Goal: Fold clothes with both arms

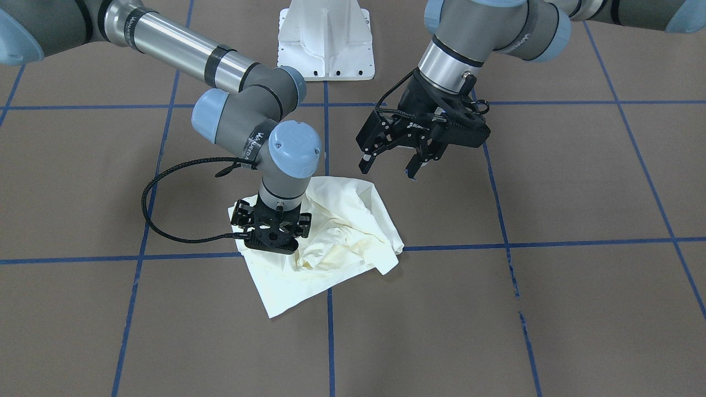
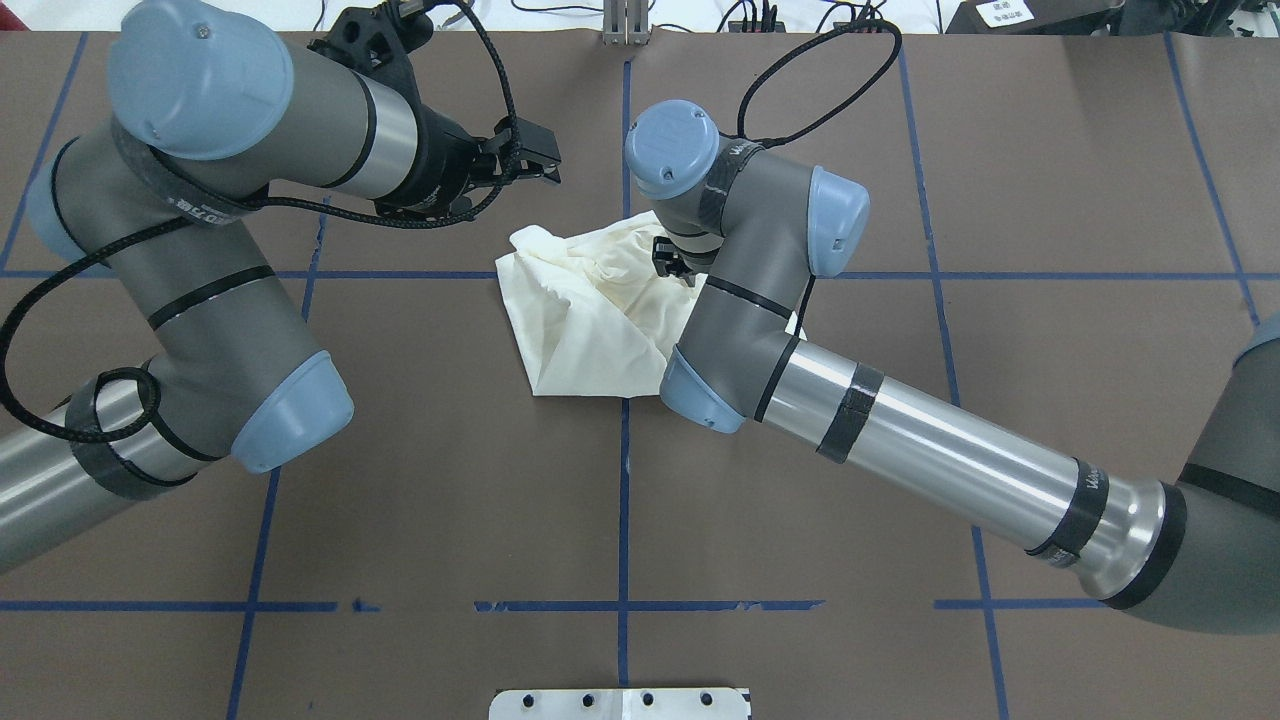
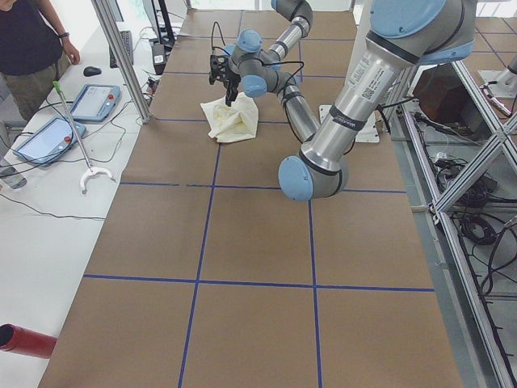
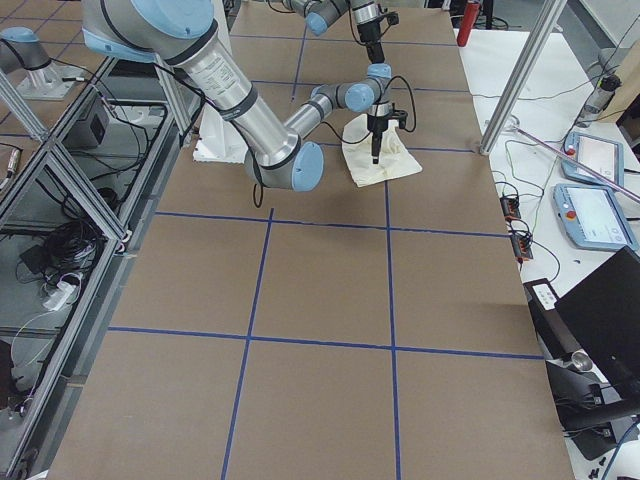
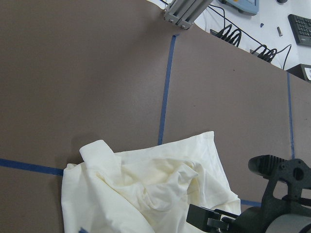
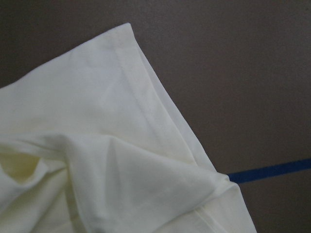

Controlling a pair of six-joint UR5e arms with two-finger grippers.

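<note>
I am holding my right pincer [image 1: 271, 234] pointed straight down onto the crumpled shirt [image 1: 353, 220], forearm slanting in from the side and elbow well off to that side. My wrist is hiding the fingers, so I cannot tell their gap. I am hovering my left pincer [image 1: 389, 167] spread wide and tilted downward, above the bench [image 1: 551, 309] just beside the shirt, which is lying mid-bench.
</note>
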